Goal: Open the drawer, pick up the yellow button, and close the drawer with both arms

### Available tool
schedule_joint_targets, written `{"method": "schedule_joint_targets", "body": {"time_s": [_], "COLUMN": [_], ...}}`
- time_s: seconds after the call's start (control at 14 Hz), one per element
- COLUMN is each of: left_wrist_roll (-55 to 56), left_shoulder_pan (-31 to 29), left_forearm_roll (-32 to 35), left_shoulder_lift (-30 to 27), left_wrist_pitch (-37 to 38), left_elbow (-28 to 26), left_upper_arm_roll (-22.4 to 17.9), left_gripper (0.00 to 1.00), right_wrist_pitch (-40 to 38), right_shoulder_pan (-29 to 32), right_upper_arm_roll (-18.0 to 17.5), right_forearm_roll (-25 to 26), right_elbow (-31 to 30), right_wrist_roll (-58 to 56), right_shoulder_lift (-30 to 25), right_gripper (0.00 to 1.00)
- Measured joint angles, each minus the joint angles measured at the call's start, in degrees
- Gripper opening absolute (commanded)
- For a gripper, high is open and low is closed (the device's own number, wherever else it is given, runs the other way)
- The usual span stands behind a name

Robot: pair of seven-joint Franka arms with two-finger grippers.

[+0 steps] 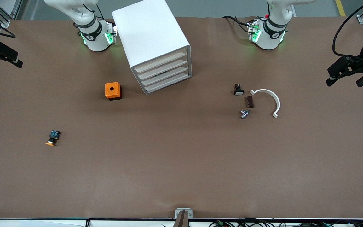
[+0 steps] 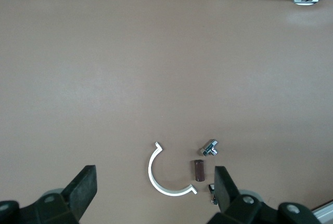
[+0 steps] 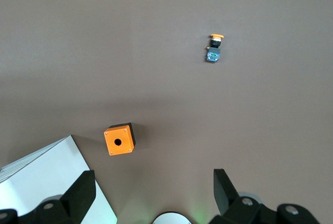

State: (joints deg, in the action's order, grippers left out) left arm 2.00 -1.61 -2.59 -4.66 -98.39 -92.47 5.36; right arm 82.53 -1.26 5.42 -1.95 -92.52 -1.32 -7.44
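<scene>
Both tools wait open; drawer (image 1: 160, 62) seemingly shut.

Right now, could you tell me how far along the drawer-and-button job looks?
It looks finished. The button lies on the table, out of the cabinet, and the top drawer sits flush. Nothing is in hand: the left gripper and right gripper wait open at the table's ends.

Small black part (image 2: 212, 193) half hidden by left pincer (image 2: 156, 193)
</scene>
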Motion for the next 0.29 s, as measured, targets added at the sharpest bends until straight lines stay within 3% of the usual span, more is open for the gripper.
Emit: {"method": "schedule_joint_targets", "body": {"time_s": [0.29], "left_wrist_roll": [0.1], "left_shoulder_pan": [0.0], "left_forearm_roll": [0.0], "left_shoulder_lift": [0.4], "left_wrist_pitch": [0.0], "left_elbow": [0.5], "left_upper_arm_roll": [0.0], "left_gripper": [0.99], "right_wrist_pitch": [0.0], "right_shoulder_pan": [0.0], "right_upper_arm_roll": [0.1], "right_forearm_roll": [0.0], "right_elbow": [0.0], "right_wrist_roll": [0.0], "right_shoulder_lift": [0.0], "right_gripper": [1.00]}}
